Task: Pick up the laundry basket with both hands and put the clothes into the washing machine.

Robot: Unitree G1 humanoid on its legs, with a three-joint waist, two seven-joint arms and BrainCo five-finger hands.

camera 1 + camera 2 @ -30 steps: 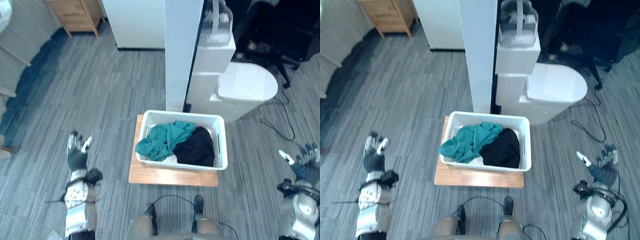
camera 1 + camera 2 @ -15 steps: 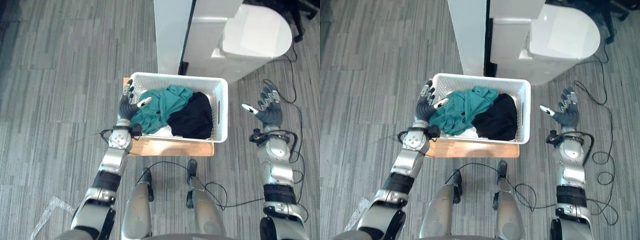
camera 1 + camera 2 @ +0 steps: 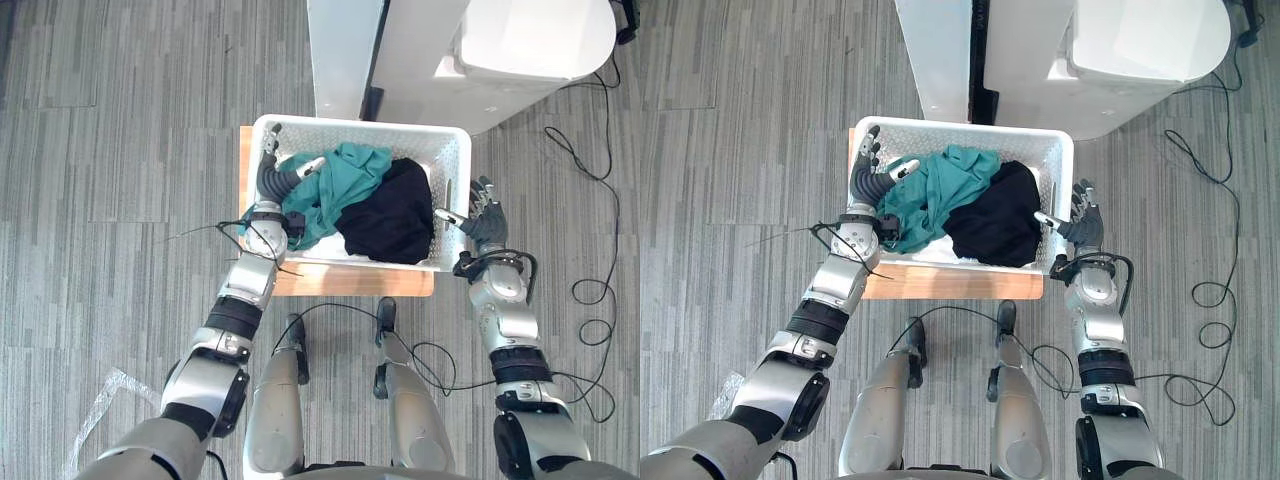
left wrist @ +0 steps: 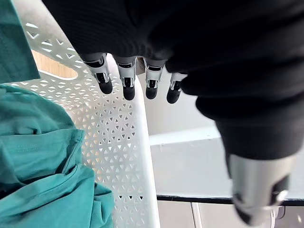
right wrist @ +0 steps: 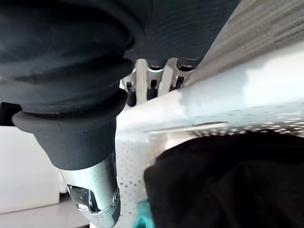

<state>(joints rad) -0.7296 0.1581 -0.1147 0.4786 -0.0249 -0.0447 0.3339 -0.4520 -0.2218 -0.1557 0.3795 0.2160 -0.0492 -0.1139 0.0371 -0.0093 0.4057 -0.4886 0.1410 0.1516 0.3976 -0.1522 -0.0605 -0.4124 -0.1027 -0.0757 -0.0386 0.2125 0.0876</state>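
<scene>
The laundry basket (image 3: pixel 350 125), holding a teal garment (image 3: pixel 340 190) and a black garment (image 3: pixel 395 215), is seen on a wooden board (image 3: pixel 350 282), with the left hand (image 3: pixel 275 180) set straight-fingered at its left rim and the right hand (image 3: pixel 485 222) held spread-fingered just beside its right wall.

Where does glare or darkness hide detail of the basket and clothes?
Right wrist view: the laundry basket rim glares white; the black garment reads as one dark mass. Left wrist view: the dark cover of the left robot hand blocks much; the basket wall is evenly lit. Left eye view: even light, teal garment folds clear.
</scene>
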